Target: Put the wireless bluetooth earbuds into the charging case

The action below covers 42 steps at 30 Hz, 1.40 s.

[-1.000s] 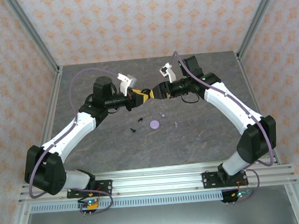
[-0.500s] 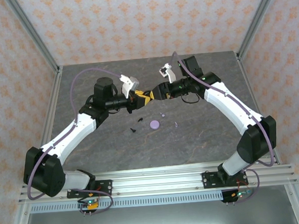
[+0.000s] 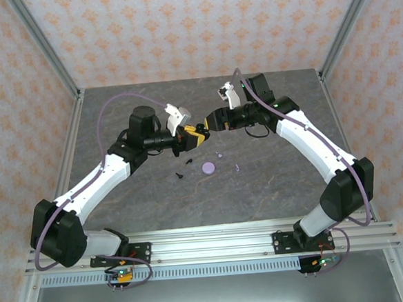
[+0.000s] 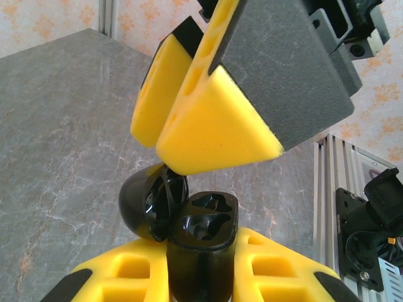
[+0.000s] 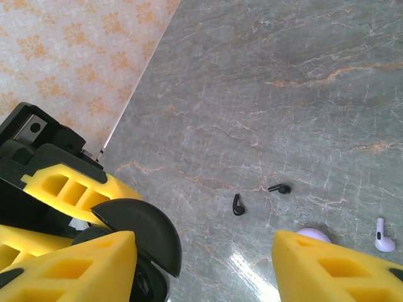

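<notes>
Being pinched in the left hand (image 3: 197, 135), the charging case (image 4: 200, 242) is presented lid-open to the wide-spread right hand (image 5: 206, 251), seemingly readied for earbuds (image 5: 238, 204).

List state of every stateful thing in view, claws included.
left claw: shut on black case, raised off table
right claw: open, beside the case lid
black case: lid open, held
black earbuds: both loose on table, outside case
lavender earbuds: loose on table
lavender disc: flat on table
</notes>
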Tool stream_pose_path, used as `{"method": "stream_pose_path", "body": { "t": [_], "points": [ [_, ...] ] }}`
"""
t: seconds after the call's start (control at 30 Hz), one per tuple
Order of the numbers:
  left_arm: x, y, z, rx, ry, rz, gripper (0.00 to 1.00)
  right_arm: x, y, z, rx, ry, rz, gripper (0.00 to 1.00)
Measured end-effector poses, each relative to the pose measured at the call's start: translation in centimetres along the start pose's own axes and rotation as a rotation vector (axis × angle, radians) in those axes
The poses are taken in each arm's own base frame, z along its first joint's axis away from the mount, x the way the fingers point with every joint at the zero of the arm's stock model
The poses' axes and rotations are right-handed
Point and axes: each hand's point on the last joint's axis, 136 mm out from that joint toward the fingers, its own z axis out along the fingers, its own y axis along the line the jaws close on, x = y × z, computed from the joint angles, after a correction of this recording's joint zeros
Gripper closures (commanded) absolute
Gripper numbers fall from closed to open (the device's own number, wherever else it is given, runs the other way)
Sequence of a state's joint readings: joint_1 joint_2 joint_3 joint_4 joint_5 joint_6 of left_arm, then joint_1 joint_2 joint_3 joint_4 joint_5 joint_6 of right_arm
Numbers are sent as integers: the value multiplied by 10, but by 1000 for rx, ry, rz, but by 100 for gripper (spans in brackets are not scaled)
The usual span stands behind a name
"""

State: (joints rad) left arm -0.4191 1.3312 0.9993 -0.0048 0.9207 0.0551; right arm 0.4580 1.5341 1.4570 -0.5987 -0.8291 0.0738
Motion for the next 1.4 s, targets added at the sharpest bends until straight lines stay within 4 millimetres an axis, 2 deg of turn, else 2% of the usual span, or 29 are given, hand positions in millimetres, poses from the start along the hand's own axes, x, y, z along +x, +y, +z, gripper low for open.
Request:
{"method": "stream_pose_path", "body": {
  "t": [0.13,0.23,0.33,0.43,0.53,0.7,0.9,1.0,1.17,1.4],
  "points": [
    [1,5,0,-32,2,-2,90,-4,-4,-5,45,-27,3,40],
    [3,10,0,-61,5,-7,90,-9,-8,-16,106,-74,4,40],
    [14,13,-1,-83,13,-25,90,-10,-14,-30,178,-123,8,40],
    [26,14,-5,-105,11,-61,90,-7,-28,-38,246,-147,32,41],
    [36,12,-11,-132,1,-85,90,6,-52,-37,322,-125,83,43],
    [40,-2,-22,-156,-32,-94,90,46,-89,-16,393,-2,175,49],
    [43,-13,-36,-189,-75,-97,90,96,-116,8,413,148,266,59],
    [45,-15,-40,-203,-87,-102,90,116,-119,16,403,203,288,64],
    [50,-15,-45,-225,-91,-112,90,139,-115,30,360,270,305,66],
    [52,-15,-52,-253,-95,-112,90,146,-105,60,261,296,337,66]
  ]
}}
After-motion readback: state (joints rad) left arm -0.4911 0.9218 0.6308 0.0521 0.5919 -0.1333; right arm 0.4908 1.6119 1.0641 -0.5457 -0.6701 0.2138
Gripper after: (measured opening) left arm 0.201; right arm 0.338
